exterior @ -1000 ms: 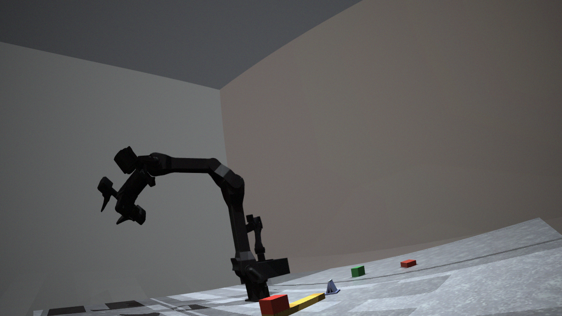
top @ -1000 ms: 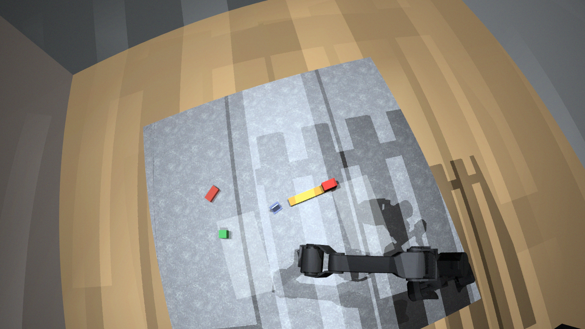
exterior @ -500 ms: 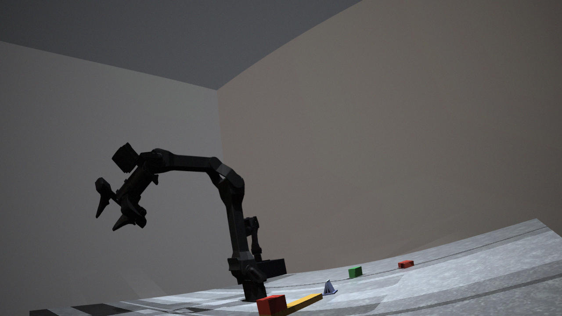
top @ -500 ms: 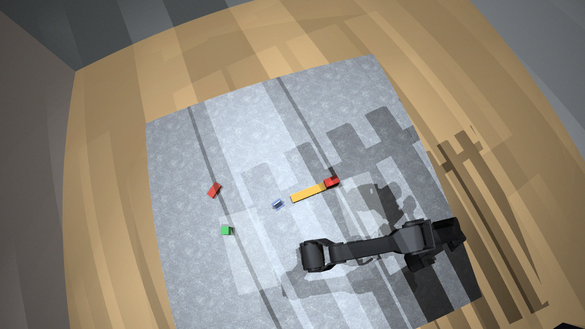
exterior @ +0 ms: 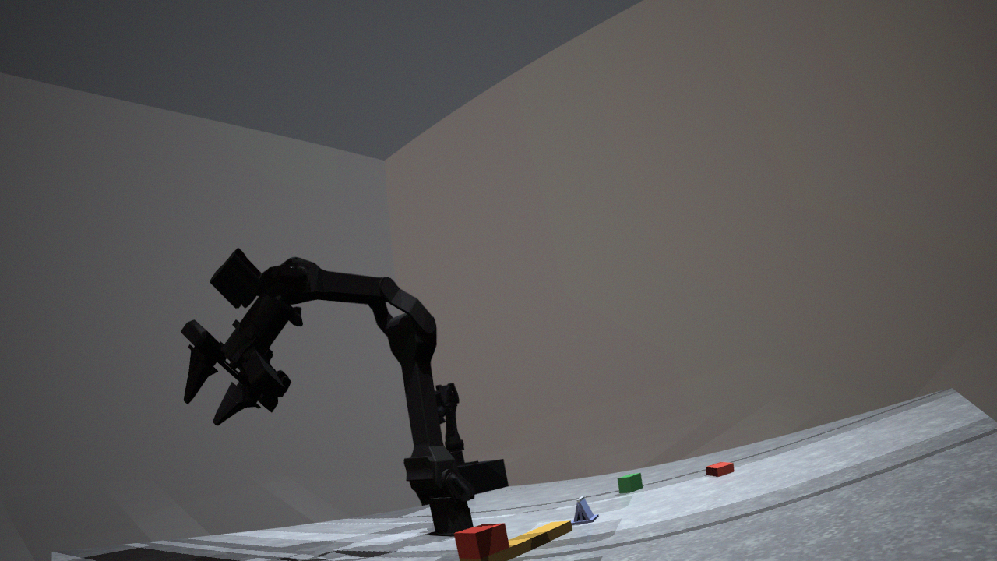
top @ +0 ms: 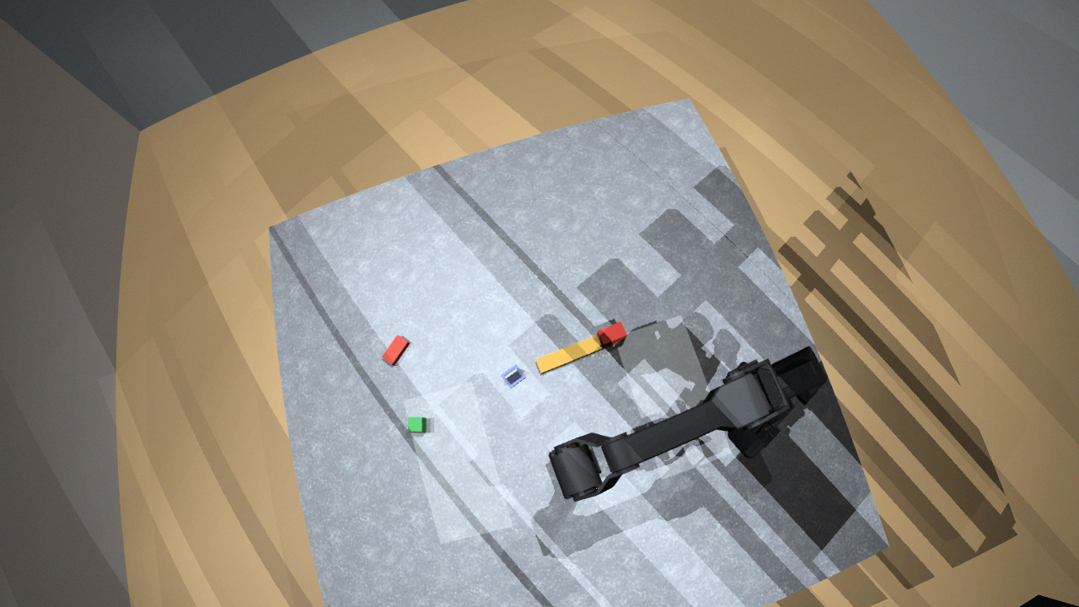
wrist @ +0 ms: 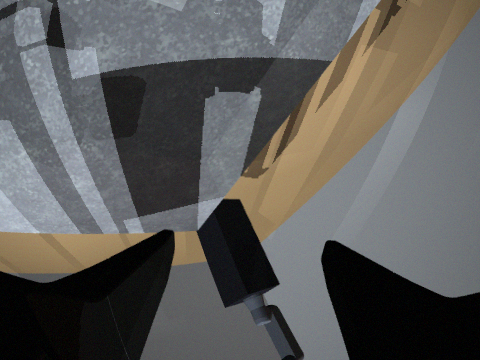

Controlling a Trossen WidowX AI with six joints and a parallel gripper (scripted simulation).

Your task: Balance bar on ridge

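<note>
The yellow bar [top: 567, 354] [exterior: 542, 534] lies low on the grey table top, with a red block [top: 612, 333] [exterior: 480, 541] at one end. The small blue ridge [top: 512, 375] [exterior: 581, 513] stands just beyond the bar's other end, apart from it. My gripper [exterior: 201, 413] [wrist: 251, 247] is open and empty, high above the table and well away from the bar and ridge. In the top view the fingers are mostly hidden under the arm. Neither bar nor ridge shows in the wrist view.
A green block [top: 416, 424] [exterior: 629, 482] and a separate red block [top: 395, 350] [exterior: 719, 469] lie on the table beyond the ridge. A black box on a grey rod [wrist: 235, 255] shows behind the fingers in the wrist view. A small dark jointed object [exterior: 451, 418] stands behind my arm's base.
</note>
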